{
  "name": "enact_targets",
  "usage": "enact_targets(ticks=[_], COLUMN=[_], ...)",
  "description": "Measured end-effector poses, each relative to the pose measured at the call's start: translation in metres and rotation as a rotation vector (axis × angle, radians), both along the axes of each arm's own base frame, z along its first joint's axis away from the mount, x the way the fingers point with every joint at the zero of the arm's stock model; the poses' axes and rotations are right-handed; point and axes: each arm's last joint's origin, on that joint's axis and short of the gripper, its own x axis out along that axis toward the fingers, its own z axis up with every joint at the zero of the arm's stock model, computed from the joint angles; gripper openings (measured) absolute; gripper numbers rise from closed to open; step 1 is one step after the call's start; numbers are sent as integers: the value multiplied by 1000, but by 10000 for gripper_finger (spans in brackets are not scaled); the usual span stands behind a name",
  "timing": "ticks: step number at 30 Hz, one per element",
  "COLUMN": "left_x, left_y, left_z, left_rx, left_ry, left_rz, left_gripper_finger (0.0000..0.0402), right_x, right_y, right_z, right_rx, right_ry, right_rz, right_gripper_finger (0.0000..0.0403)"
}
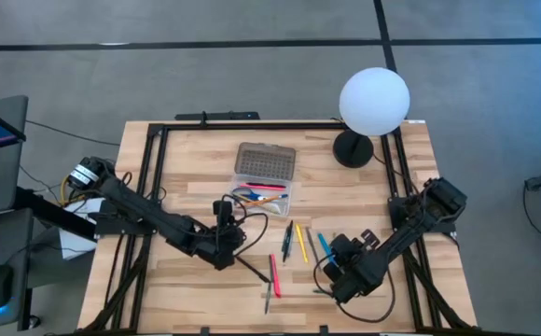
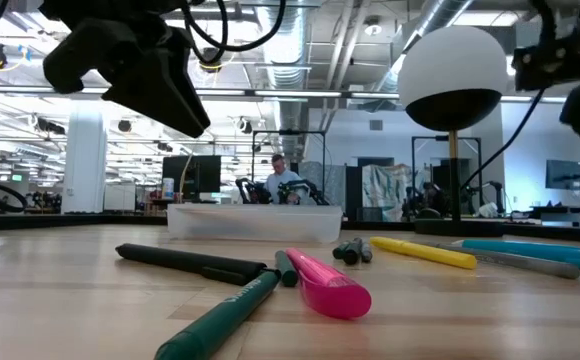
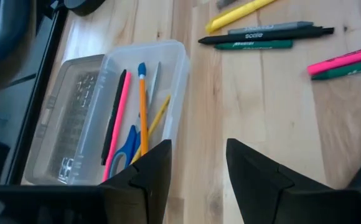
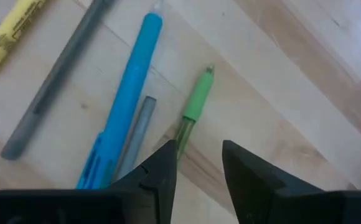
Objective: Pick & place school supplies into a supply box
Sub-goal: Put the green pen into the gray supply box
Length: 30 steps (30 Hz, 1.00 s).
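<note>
The supply box (image 1: 267, 177) lies open at the table's far middle. Its grey dotted lid (image 3: 65, 121) is folded back, and pens, pencils and blue-handled scissors (image 3: 126, 144) lie in its clear tray. My left gripper (image 3: 196, 158) hovers open just near of the tray, nothing between its fingers. Loose supplies lie on the wood: a yellow highlighter (image 3: 236, 14), black and green pens (image 1: 287, 241), a pink marker (image 2: 330, 285) and a blue marker (image 4: 127, 93). My right gripper (image 4: 198, 158) hangs open above a green pen (image 4: 196, 102), beside the blue marker and clear of both.
A white globe lamp (image 1: 373, 101) on a black foot stands at the far right corner. Black frame rails (image 1: 149, 177) run along the table's edges. A grey pen (image 4: 56, 87) lies next to the blue marker. Bare wood lies at the near left.
</note>
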Motion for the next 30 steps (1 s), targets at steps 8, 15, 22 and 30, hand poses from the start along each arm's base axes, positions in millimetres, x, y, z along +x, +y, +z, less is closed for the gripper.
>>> enact_targets(ticks=[8,15,22,30], left_x=[0,0,0,-2], left_y=[-1,-1,-2,-5], left_z=[0,0,0,0], left_rx=[-19,-34,-46,-49], left_ry=[-12,-19,-22,-19], left_rz=[11,25,31,15], left_gripper_finger=[148,148,148,148], right_x=[3,5,1,-10], right_y=[3,5,2,0], right_z=[-16,-21,-29,-38], right_rx=[-21,-5,7,12], right_ry=[33,28,31,14], right_rz=[0,-2,-6,-11], right_gripper_finger=[121,121,120,119])
